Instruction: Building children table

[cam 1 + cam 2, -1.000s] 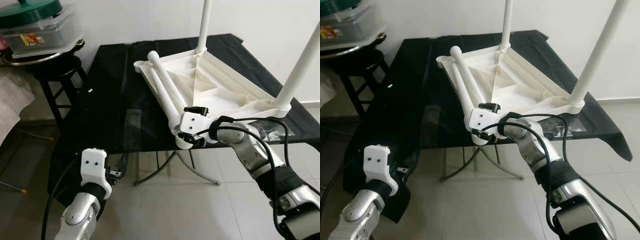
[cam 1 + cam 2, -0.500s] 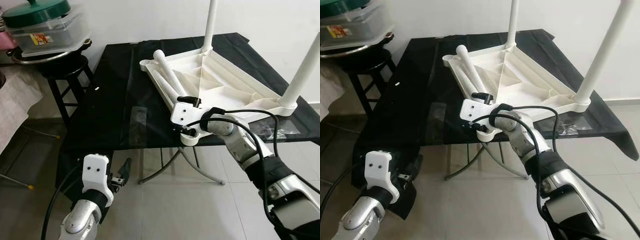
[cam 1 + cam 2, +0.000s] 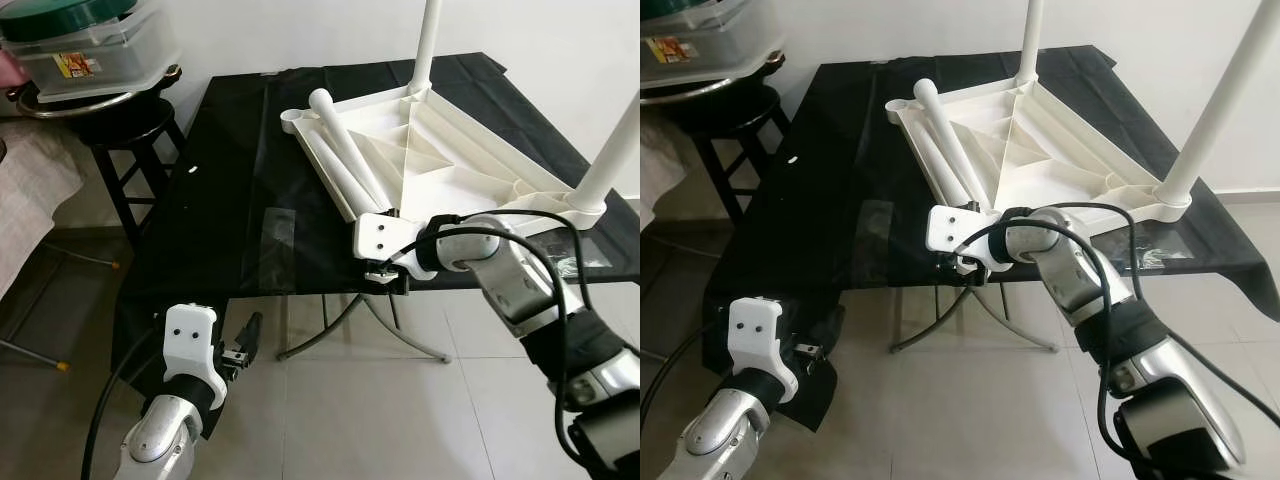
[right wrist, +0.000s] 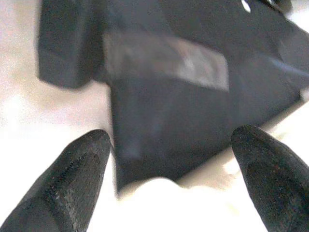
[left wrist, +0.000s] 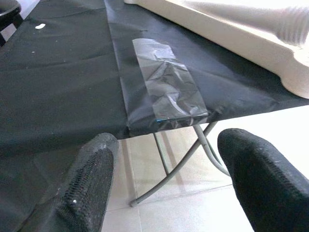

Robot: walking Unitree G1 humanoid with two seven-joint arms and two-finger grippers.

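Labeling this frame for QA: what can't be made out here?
- Upright white plastic table legs: tops cut off by the head views' upper edge.
- Near ends of the loose white legs: hidden behind the right pincer.
- Right wrist view: blurred.
- Label on the clear storage box: too small.

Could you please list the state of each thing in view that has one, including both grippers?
White plastic children's tabletop: upside down on the black-covered table.
Two fitted white legs: upright in far corner sockets.
Loose white legs: lying flat on the tabletop.
Right gripper: open, at the tabletop's near corner.
Left gripper: open, idle below the table edge.
Clear lidded container: closed, on the stool.
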